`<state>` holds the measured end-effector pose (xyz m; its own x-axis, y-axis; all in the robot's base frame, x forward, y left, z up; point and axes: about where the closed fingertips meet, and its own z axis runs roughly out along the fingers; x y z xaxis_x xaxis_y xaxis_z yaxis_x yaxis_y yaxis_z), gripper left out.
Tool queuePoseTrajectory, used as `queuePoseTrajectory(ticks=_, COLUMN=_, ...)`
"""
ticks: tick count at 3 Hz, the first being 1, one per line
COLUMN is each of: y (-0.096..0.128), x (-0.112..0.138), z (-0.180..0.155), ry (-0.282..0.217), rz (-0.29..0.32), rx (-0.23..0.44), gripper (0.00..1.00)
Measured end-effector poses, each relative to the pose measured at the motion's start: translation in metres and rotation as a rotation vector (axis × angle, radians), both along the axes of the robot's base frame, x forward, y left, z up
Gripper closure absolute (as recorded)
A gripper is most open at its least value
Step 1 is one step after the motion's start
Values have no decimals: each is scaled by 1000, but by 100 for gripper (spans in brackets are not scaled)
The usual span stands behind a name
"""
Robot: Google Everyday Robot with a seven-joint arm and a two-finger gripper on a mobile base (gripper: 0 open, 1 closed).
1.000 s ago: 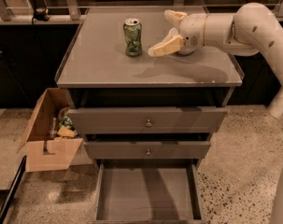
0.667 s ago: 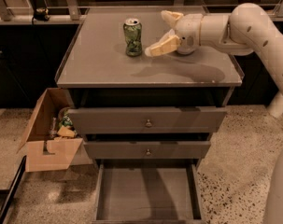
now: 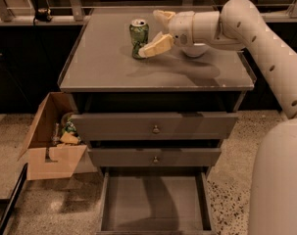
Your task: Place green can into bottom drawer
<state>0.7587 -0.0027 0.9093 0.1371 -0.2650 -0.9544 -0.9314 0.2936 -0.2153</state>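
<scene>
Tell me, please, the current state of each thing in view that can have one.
green can: upright on the cabinet top, not gripped.
tool: open, level with the can, just beside it.
bottom drawer: pulled open, can not in it.
middle drawer: shut.
top drawer: shut.
cardboard box: flaps open, on the floor beside the cabinet.

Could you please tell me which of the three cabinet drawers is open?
The bottom drawer, pulled out with its floor showing; the top drawer and middle drawer are shut. The gripper is open beside the green can.
</scene>
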Motion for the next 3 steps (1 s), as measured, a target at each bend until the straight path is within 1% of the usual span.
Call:
queuePoseTrajectory(ticks=1, y=0, x=0, z=0, ry=0, rz=0, rx=0, gripper=0)
queuePoseTrajectory(ticks=2, y=-2, x=6, z=-2, ry=-1, rz=-17, rx=10, gripper=0)
queuePoseTrajectory(ticks=3, y=-5, x=19, z=-4, ry=-5, rz=-32, rx=14, gripper=0)
